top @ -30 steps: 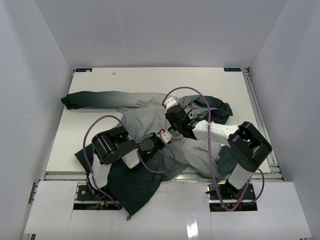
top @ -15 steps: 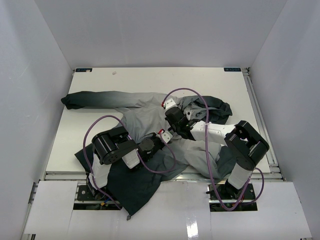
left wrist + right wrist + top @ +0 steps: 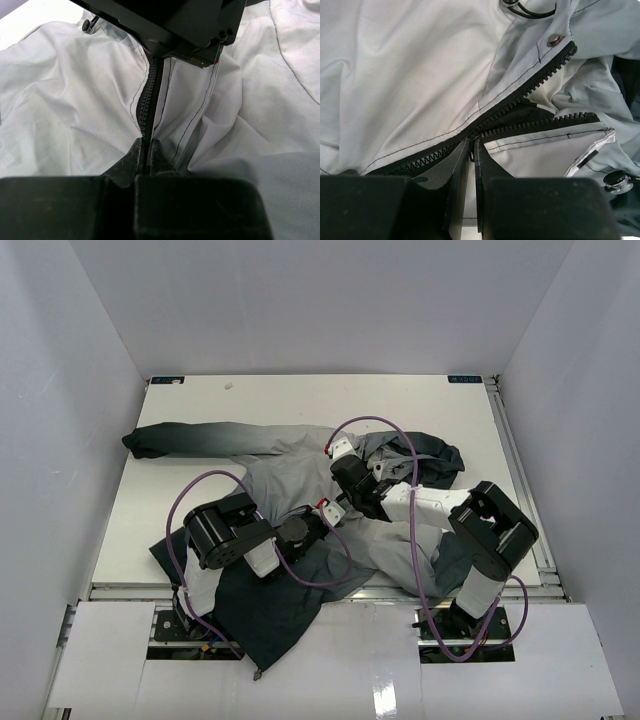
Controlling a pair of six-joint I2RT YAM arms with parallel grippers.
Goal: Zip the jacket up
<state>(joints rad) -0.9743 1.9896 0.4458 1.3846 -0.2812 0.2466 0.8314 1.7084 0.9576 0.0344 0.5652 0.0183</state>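
Only the right wrist shows the jacket (image 3: 395, 65) zipper (image 3: 540, 70) parted.

The left arm (image 3: 225, 537) lies folded low, elbow out to the left, forearm reaching right. The left pincer (image 3: 148, 146) is pressed together on the zipper seam of the jacket (image 3: 65, 115). The right arm (image 3: 495, 525) arches with its elbow raised at the right, forearm stretched leftward. The right pincer (image 3: 471, 144) is pinched on the zipper teeth, just beside the other.

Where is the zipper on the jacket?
In the left wrist view, the zipper runs up the jacket's middle, from the left gripper to the right gripper ahead.
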